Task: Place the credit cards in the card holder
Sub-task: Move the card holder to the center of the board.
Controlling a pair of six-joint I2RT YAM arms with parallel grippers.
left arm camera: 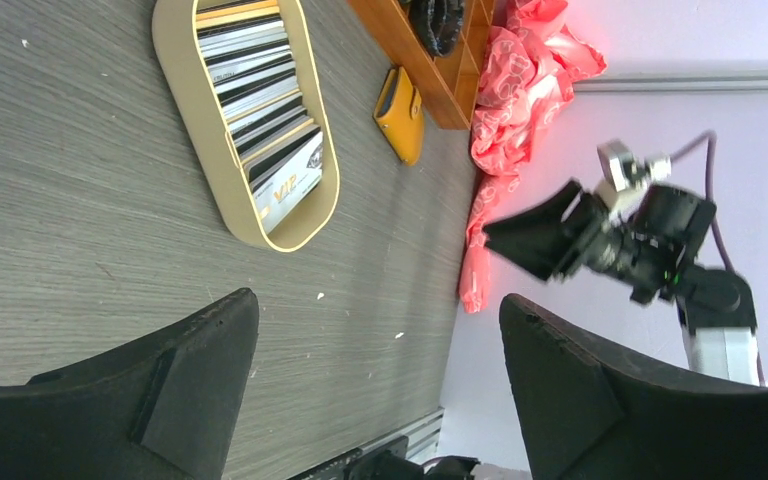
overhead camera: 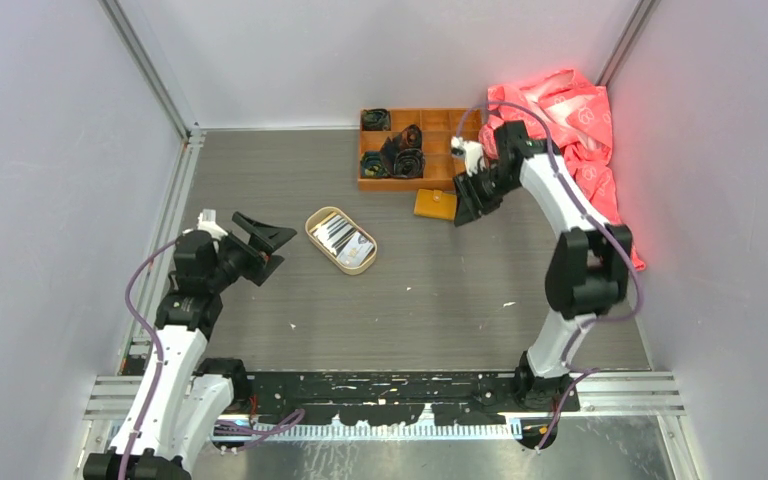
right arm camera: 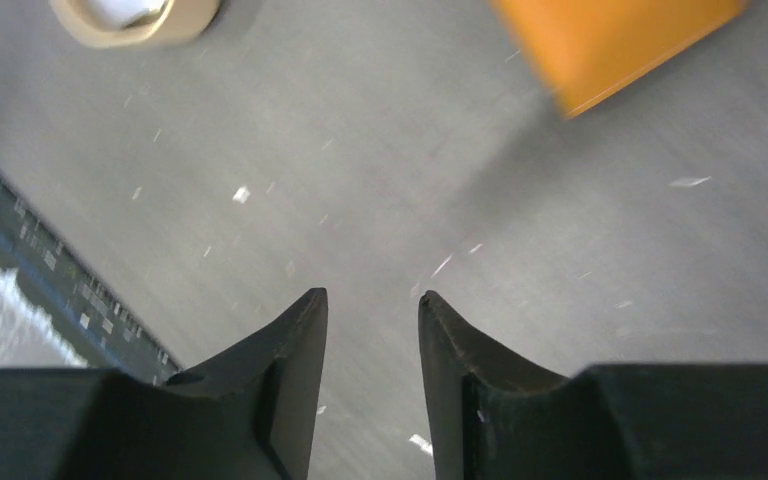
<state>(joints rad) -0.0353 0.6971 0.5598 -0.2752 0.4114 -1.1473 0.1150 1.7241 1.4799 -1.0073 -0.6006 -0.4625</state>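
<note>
Card holder [overhead camera: 435, 204] was judged light and stiff, best pinched edgewise; left gripper [left arm camera: 378, 305] was noted spread wide, right gripper [right arm camera: 372, 297] narrow-gapped, empty.

card holder [left arm camera: 400, 112]: mustard-orange | credit cards [left arm camera: 260, 110]: white-grey, dark stripes | tray [left arm camera: 173, 110]: tan

card holder [left arm camera: 400, 115]: 1 | oval tray [left arm camera: 178, 110]: 1 | compartment box [overhead camera: 390, 184]: 1 | credit cards [left arm camera: 260, 110] — overlapping, uncounted
</note>
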